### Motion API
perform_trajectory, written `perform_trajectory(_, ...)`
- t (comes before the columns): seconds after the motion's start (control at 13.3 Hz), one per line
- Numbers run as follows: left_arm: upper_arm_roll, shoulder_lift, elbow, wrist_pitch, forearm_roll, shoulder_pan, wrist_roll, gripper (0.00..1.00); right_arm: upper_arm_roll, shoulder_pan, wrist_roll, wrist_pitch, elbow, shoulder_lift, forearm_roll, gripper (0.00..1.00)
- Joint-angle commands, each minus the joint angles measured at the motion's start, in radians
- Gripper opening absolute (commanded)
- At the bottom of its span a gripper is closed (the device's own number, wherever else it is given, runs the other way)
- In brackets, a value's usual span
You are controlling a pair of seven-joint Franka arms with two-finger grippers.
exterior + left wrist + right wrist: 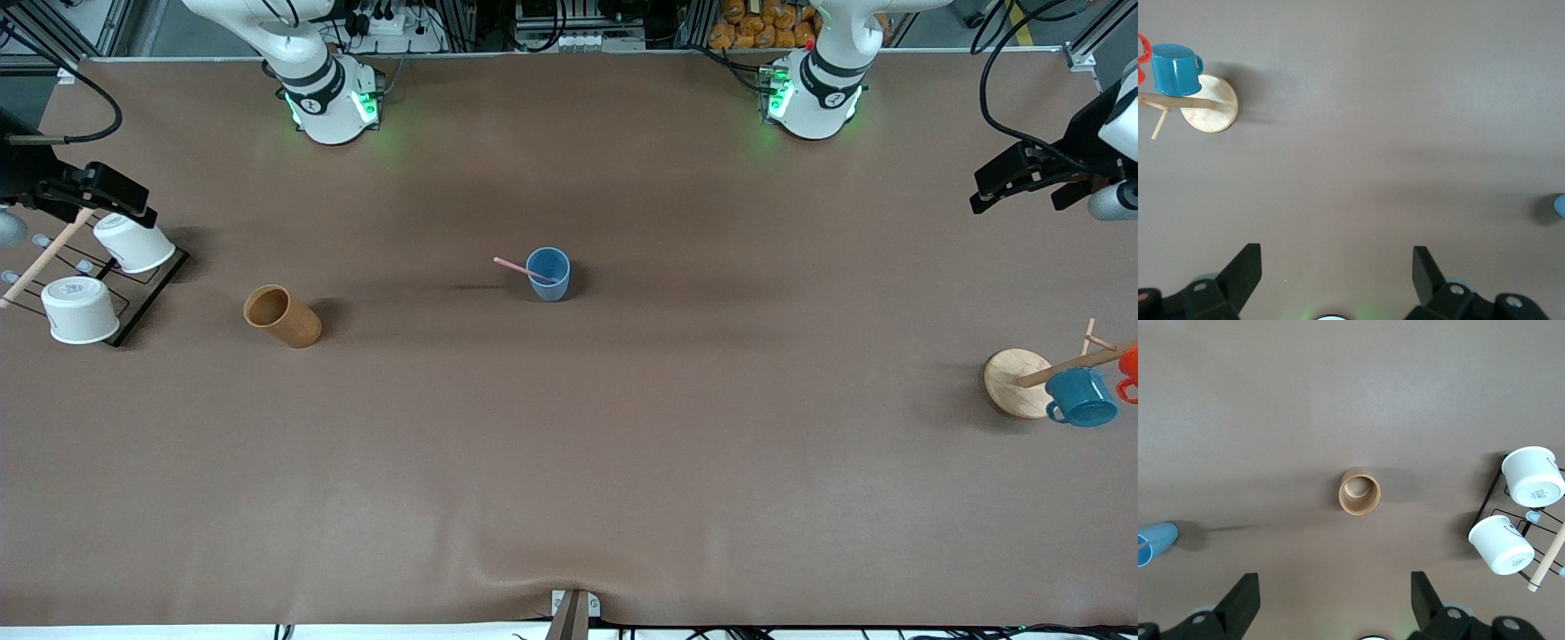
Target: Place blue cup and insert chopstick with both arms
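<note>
The blue cup [548, 274] stands upright at the middle of the table. The pale-pink chopstick [521, 268] leans inside it, its free end sticking out over the rim toward the right arm's end. My left gripper [989, 188] is open and empty, up over the left arm's end of the table; its wrist view [1337, 257] shows bare table between the fingers and the cup's edge [1559, 205]. My right gripper [133, 203] is open and empty over the white-cup rack; its wrist view [1335, 583] shows the blue cup [1155, 543] far off.
A brown cup [283, 316] stands upright toward the right arm's end. A black wire rack [147, 298] there holds two white cups. A wooden mug tree [1013, 380] with a teal mug [1081, 397] and an orange mug stands at the left arm's end.
</note>
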Motion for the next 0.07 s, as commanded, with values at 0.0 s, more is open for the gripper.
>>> perform_trajectory(0.0,-0.018,0.014,0.033,-0.028,0.028,-0.004,0.008,1.0,-0.008,0.012,-0.01,0.004,-0.009,-0.013,-0.022,1.0)
